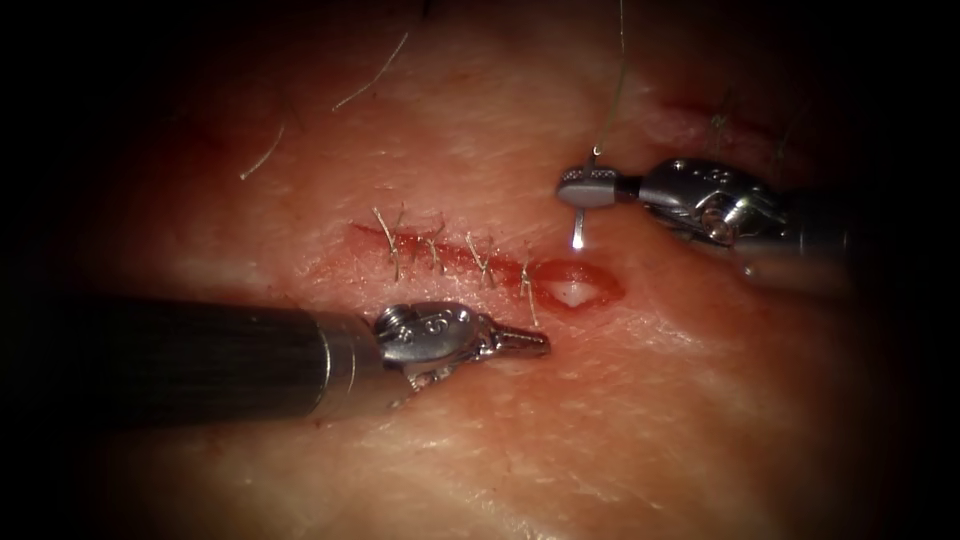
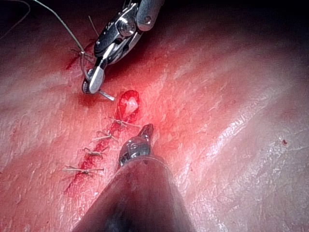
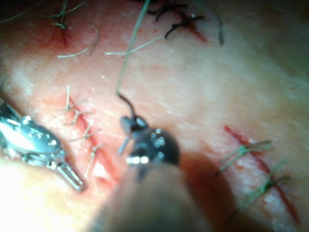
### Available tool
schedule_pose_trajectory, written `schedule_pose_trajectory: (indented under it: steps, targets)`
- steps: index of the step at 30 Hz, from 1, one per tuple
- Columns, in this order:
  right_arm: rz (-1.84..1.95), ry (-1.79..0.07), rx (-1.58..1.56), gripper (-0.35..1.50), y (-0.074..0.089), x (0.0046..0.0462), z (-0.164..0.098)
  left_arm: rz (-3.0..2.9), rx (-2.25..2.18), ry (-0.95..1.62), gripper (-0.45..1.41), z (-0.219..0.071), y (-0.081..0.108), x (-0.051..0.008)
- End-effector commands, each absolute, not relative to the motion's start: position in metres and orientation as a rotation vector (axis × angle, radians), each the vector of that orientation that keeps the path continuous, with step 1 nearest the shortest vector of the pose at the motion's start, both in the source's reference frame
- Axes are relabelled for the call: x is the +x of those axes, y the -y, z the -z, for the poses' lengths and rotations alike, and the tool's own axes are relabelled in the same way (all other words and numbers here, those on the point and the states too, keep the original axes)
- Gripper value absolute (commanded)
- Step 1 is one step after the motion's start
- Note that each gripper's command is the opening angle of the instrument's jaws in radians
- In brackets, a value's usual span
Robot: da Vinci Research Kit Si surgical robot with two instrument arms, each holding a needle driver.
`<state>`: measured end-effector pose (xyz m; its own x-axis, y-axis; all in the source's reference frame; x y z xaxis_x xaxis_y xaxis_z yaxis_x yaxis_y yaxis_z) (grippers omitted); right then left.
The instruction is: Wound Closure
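The cut in the tissue (image 1: 300, 450) runs left to right, closed by several stitches (image 1: 440, 255); its right end (image 1: 578, 287) gapes with red fluid. My right tool (image 1: 586, 188) hovers just beyond that open end, jaws shut on the curved needle (image 1: 579, 235) about mid-curve. The needle is out of the tissue, tip pointing down toward it. Thread (image 1: 615, 90) rises from the needle's tail. The needle (image 2: 109, 96) and right tool (image 2: 95, 77) also show in the left wrist view. My left tool (image 1: 530, 342) lies on the near side of the cut, jaws shut on nothing.
Loose cut thread ends (image 1: 375, 70) lie on the tissue at the far left. Another stitched cut (image 1: 715, 120) sits behind the right tool. In the right wrist view, a cut with green stitches (image 3: 256, 154) and dark knots (image 3: 178, 19) lie nearby.
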<state>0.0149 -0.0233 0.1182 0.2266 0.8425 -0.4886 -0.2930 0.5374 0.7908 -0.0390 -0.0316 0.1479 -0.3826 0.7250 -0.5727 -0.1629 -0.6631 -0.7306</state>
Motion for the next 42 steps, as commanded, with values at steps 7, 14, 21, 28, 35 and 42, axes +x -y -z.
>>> schedule_pose_trajectory:
  steps: [7, 14, 21, 28, 35, 42]
  targets:
    - [-0.872, -1.06, 0.725, -0.35, 0.0247, 0.0158, -0.1188, -2.078, -1.274, 0.789, -0.06, -0.1486, 0.0321, -0.0397]
    - [-0.899, -1.042, 0.84, -0.35, 0.0257, 0.0161, -0.119, -2.081, -1.271, 0.789, -0.06, -0.1486, 0.0322, -0.0397]
    - [-0.917, -1.042, 0.965, -0.35, 0.0275, 0.0169, -0.1185, -2.081, -1.271, 0.79, -0.06, -0.1486, 0.0322, -0.0396]
    - [-0.824, -1.112, 0.766, 0.74, 0.0275, 0.0171, -0.1182, -2.084, -1.268, 0.789, -0.06, -0.1486, 0.0322, -0.0397]
    - [-0.765, -1.115, 0.486, 1.46, 0.026, 0.0177, -0.1186, -2.085, -1.269, 0.793, -0.06, -0.1486, 0.0323, -0.0397]
    - [-0.721, -1.1, 0.393, 1.48, 0.0243, 0.0178, -0.1173, -2.085, -1.27, 0.794, -0.06, -0.1485, 0.0324, -0.0395]
